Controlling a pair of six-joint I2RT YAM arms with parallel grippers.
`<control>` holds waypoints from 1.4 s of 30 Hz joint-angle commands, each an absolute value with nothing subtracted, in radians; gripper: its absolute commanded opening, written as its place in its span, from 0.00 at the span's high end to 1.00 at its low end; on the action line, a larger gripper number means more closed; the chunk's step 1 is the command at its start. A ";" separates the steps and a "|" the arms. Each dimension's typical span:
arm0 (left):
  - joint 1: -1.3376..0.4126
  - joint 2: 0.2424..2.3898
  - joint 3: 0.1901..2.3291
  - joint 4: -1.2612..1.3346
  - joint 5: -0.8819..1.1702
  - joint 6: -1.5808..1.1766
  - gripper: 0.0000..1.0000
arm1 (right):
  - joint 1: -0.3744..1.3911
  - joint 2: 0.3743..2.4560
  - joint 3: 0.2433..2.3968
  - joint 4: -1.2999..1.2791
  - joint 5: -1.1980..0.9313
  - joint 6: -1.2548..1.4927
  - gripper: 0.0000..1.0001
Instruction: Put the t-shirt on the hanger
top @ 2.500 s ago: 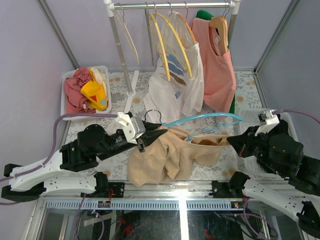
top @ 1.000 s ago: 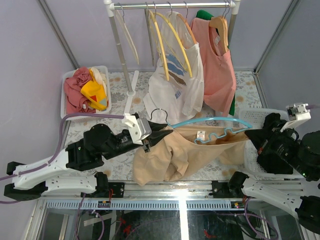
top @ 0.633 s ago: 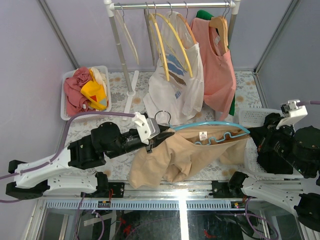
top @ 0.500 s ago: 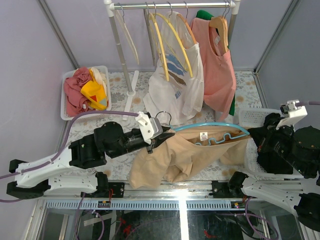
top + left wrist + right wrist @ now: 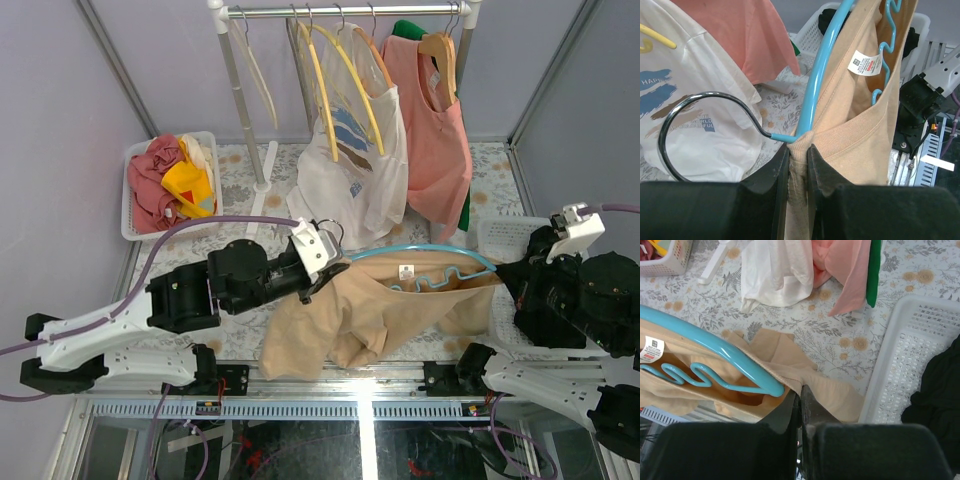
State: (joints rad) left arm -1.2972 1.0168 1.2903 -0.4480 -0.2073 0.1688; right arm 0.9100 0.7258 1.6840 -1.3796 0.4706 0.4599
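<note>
Since the earlier frames, the left gripper (image 5: 322, 272) has moved down and slightly to the right, bringing the hanger (image 5: 710, 342) and t-shirt (image 5: 370, 312) with it, while the right gripper (image 5: 800, 390) has drawn back toward the right edge of the table (image 5: 235, 215).

Left gripper: fingers narrowly parted and clamped on the t-shirt's ribbed collar, directly beneath the junction of the hook (image 5: 687, 102) and the blue arm. The hook curls away to the left of the fingers.

Right gripper: fingers pressed together, nipping the t-shirt's fabric edge just beside the hanger's rounded tip.

The t-shirt is stretched between the two grippers, with its lower part sagging toward the table's near edge. The hanger sits inside the neck opening, and the white label (image 5: 866, 62) lies beside the wavy bar.
</note>
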 commanded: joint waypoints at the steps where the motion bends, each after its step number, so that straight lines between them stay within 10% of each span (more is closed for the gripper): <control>1: -1.295 1.020 1.355 -0.521 -0.321 0.177 1.00 | 0.909 0.729 1.725 -1.466 0.496 0.430 1.00; 42: -1.735 1.395 1.707 -0.699 -0.965 0.488 1.00 | 0.909 1.050 1.570 -1.162 0.401 0.322 1.00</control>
State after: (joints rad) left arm -1.6531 1.3640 1.6646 -0.8391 -1.0122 0.4236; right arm 0.8948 1.0157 1.6150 -1.3972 0.5964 0.3202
